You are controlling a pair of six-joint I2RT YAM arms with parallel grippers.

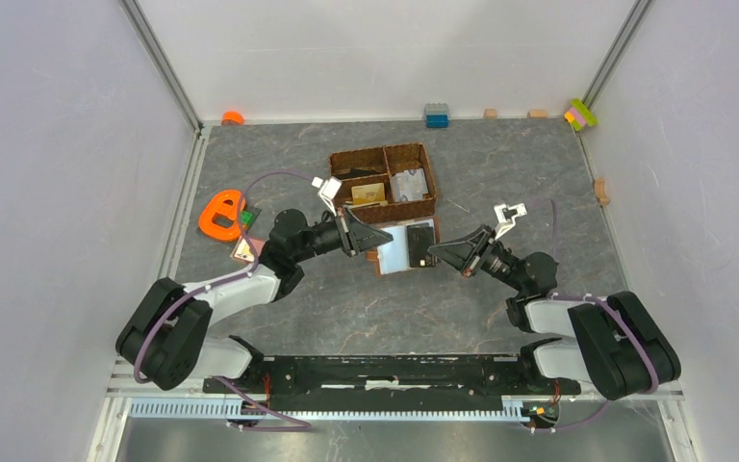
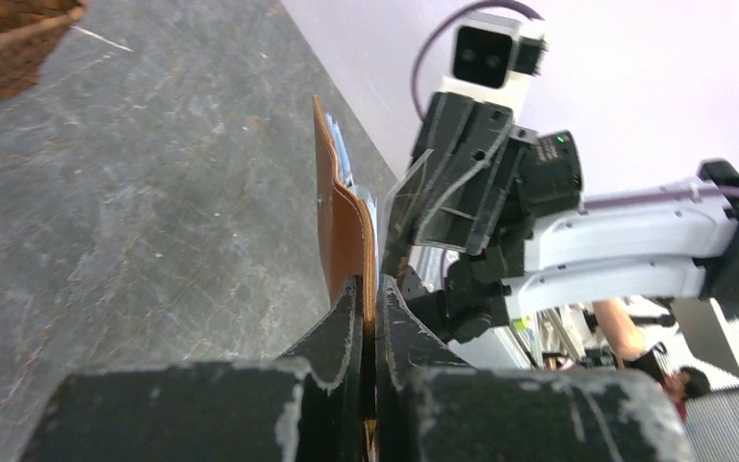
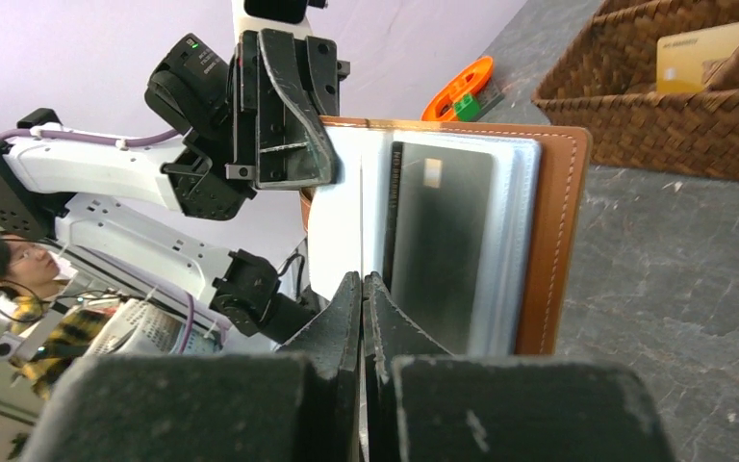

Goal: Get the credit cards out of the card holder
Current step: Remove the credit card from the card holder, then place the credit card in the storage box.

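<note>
The card holder [image 1: 404, 248], a brown wallet, is held open between my two grippers just in front of the basket. Its inside is pale, with a dark card [image 3: 440, 241] in a pocket. My left gripper [image 1: 383, 238] is shut on the wallet's brown cover [image 2: 344, 221], seen edge-on in the left wrist view [image 2: 375, 289]. My right gripper [image 1: 431, 255] is shut on a thin pale page [image 3: 344, 217] at the wallet's inside, seen edge-on between the fingers [image 3: 362, 281]. A gold-tan card [image 1: 369, 192] and a grey card [image 1: 407, 183] lie in the basket.
The brown woven compartment basket [image 1: 382, 209] stands right behind the wallet, and its wall shows in the right wrist view [image 3: 654, 106]. An orange tape holder [image 1: 219, 214] lies at the left. Small blocks [image 1: 436, 115] line the back wall.
</note>
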